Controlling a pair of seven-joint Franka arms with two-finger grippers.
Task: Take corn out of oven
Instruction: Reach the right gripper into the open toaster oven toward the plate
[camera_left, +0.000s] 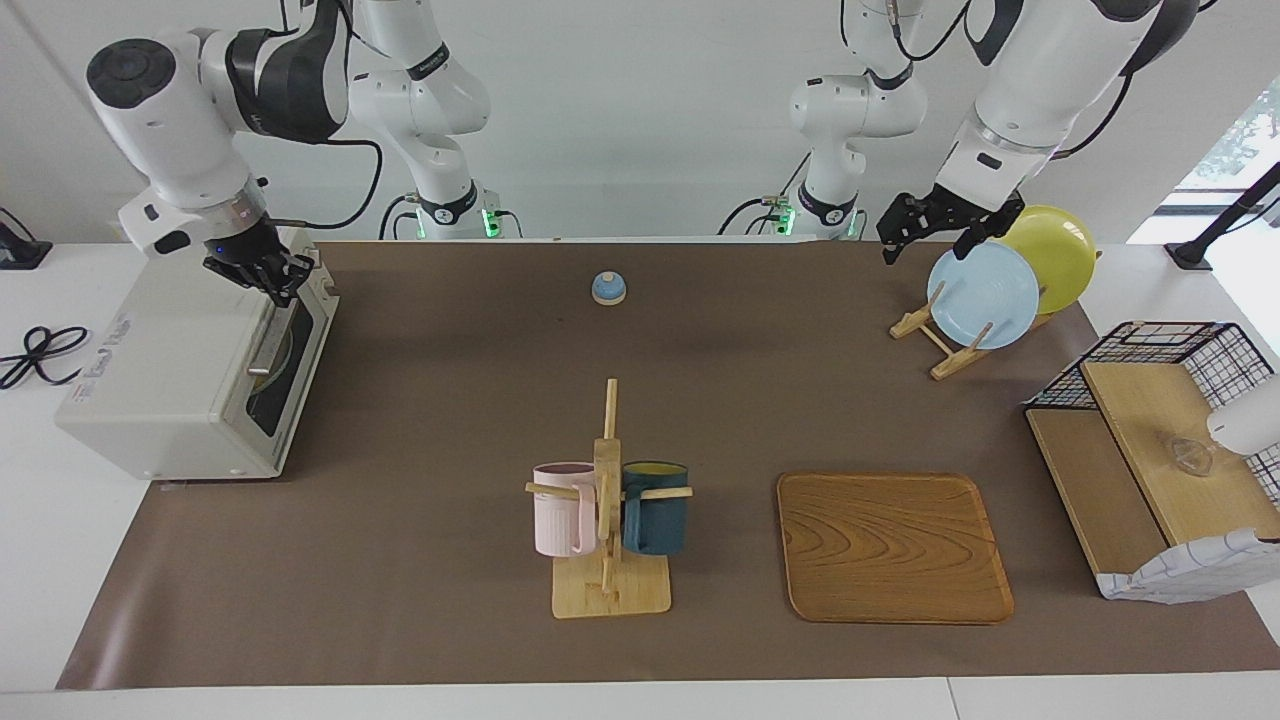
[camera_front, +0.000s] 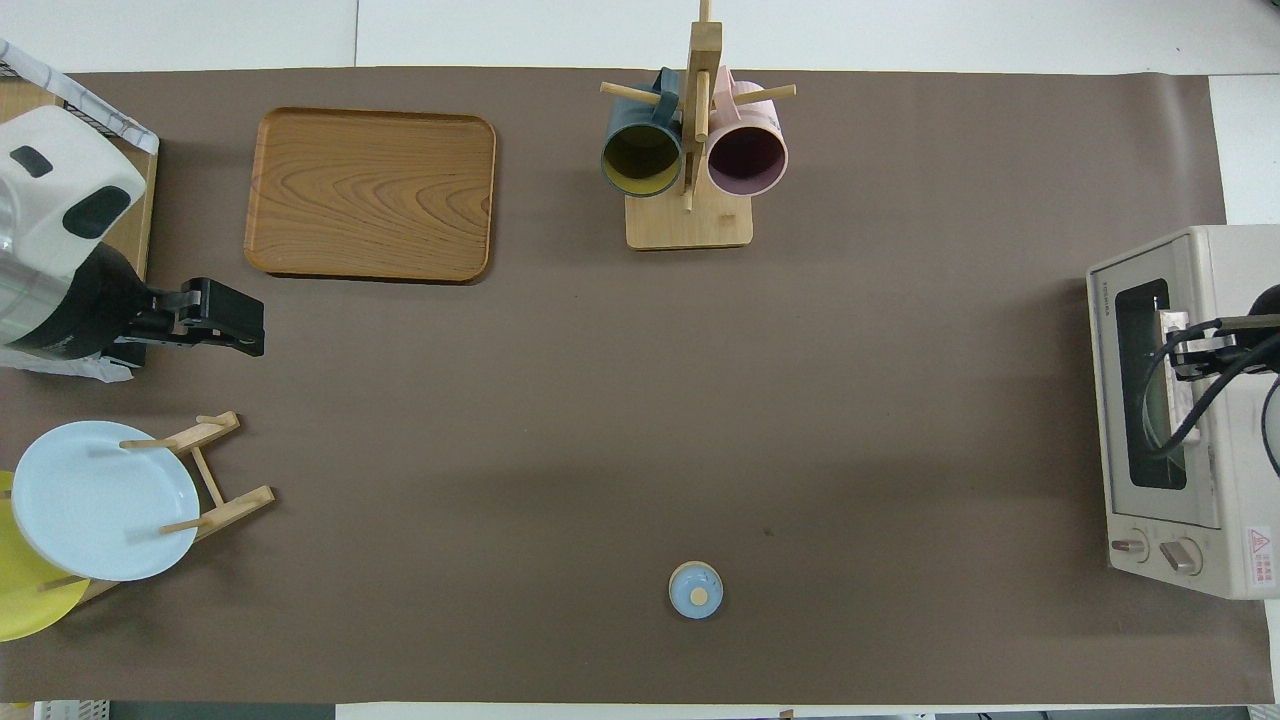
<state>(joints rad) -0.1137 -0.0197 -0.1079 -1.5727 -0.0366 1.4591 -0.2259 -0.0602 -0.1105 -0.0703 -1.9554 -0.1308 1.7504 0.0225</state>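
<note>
Now: oven door closed, at right arm's table end | corn unseen, likely inside | right gripper jaws clenched, at door's top | left gripper jaws released, waits | corn probably light, stiff, slippery; grasp mid-cob.

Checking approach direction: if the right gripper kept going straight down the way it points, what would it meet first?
The right gripper points down at the oven, at the top of its closed door by the bar handle. It likely meets that handle first, though contact is unclear.

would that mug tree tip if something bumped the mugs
Probably fairly easily: the mug tree is a tall thin post on a small flat base, with the pink mug and blue mug hung high on pegs. The mugs could also swing or slide off.
</note>
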